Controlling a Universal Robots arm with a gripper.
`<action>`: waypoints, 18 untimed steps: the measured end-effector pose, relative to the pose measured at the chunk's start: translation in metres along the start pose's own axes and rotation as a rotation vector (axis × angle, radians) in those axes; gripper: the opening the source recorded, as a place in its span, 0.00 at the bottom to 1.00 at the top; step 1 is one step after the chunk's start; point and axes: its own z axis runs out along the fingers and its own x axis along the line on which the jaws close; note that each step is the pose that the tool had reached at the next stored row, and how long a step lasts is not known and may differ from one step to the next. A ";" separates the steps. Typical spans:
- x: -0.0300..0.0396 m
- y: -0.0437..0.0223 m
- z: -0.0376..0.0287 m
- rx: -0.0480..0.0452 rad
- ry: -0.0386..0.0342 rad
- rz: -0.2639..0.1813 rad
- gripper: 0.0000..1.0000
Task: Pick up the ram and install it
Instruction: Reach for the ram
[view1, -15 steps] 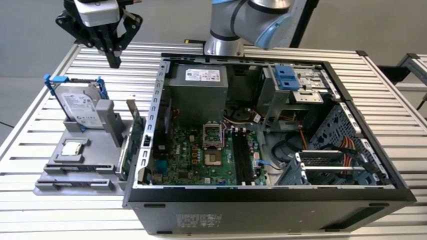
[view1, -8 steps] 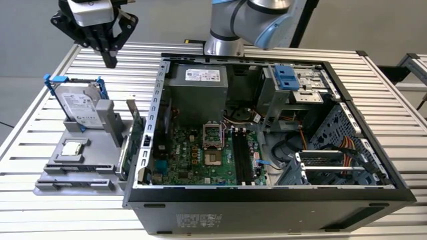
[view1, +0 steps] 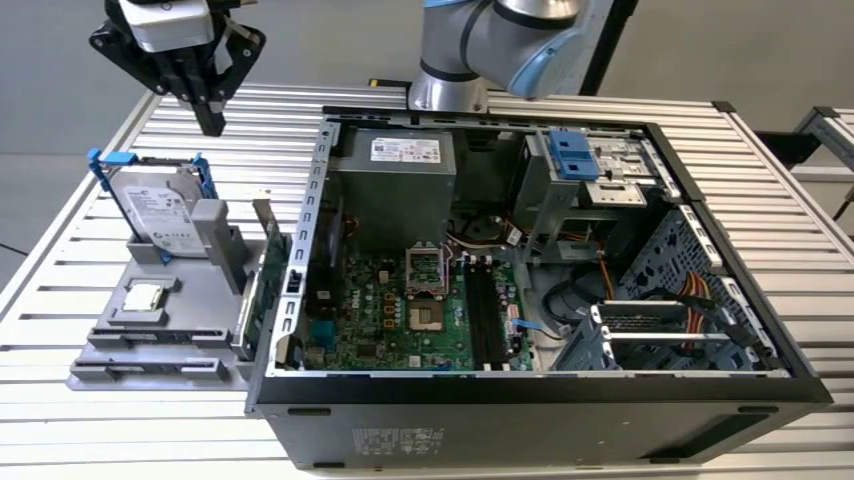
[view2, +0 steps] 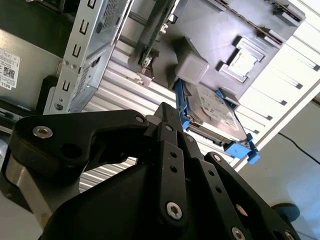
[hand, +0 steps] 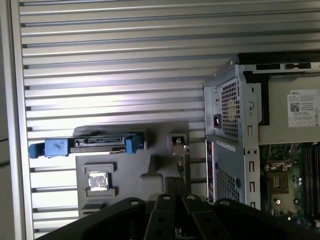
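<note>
The gripper (view1: 211, 122) hangs high over the table (view1: 107, 420), beyond the far end of the holder (view1: 147, 345) and well above it. Its jaws are drawn together, the fingers meeting tip to tip with nothing between them, as both wrist views also suggest.

The ram (view1: 246, 318) is not in hand. I take it to be one of the two thin strips standing on edge at the holder's near end, to the left of the green card (view1: 275, 262); its colour is hard to make out, so that reading is a judgement. Its long axis runs from left to right in the exterior view, across the line of the card.

From the jaws the ram lies lower, nearer the camera and a little toward the exterior view's left, past the upright hard drive (view1: 163, 215), which stands between the two. The approach therefore turns on clearing the hard drive and meeting the strip across its thin faces, with the card close on one side.

The dark slots (view1: 483, 312) on the board inside the case look empty, so installing is not yet done
</note>
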 end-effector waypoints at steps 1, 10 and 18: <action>0.0009 -0.0001 0.0000 -0.0001 -0.0001 0.000 0.00; 0.0128 -0.0009 -0.0003 0.0000 0.0000 0.000 0.00; 0.0266 -0.0019 -0.0006 0.0000 0.0001 0.000 0.00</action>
